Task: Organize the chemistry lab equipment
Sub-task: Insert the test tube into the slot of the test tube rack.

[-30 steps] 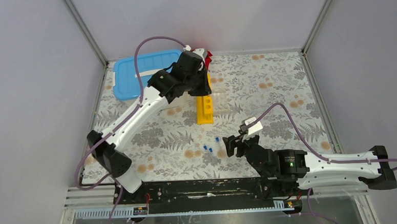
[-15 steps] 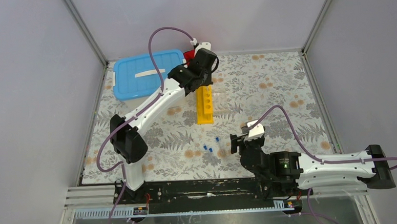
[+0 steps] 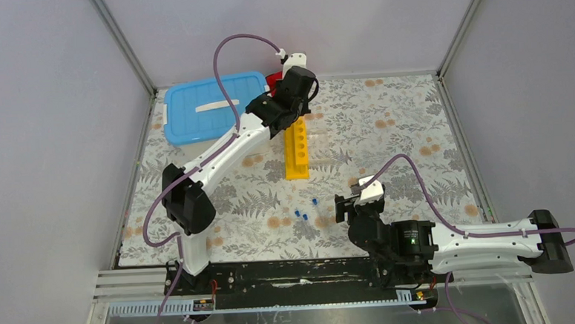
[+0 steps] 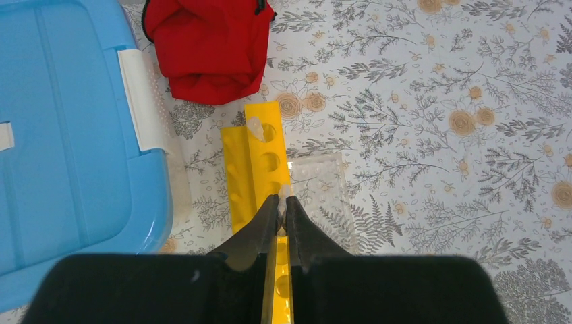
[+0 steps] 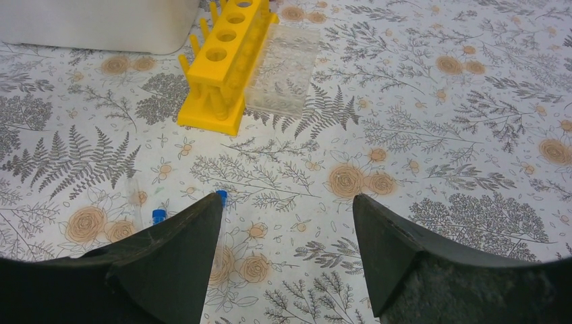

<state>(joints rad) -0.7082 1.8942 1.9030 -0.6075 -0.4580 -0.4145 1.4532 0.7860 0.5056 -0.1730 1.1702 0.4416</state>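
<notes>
Left gripper point(image 4: 284, 202) hangs over the yellow rack point(image 4: 268, 145) at 12 o'clock on the worktop point(image 5: 438, 121), jaws together. A clear nub shows at their tips; whether they pinch it cannot be told. Right gripper point(image 5: 287, 209), jaws apart, faces loose blue-capped tubes point(image 5: 158, 216) at its 9 o'clock. Light, slick and apt to roll, each likely wants a pinch across the barrel, below the cap.

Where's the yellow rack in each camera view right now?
Top external: yellow rack, upper centre of the table.
Left wrist: rack centre, reaching toward the bottom edge.
Right wrist: rack upper left.
Shared landmark: the tub, left of the rack in all three.
</notes>
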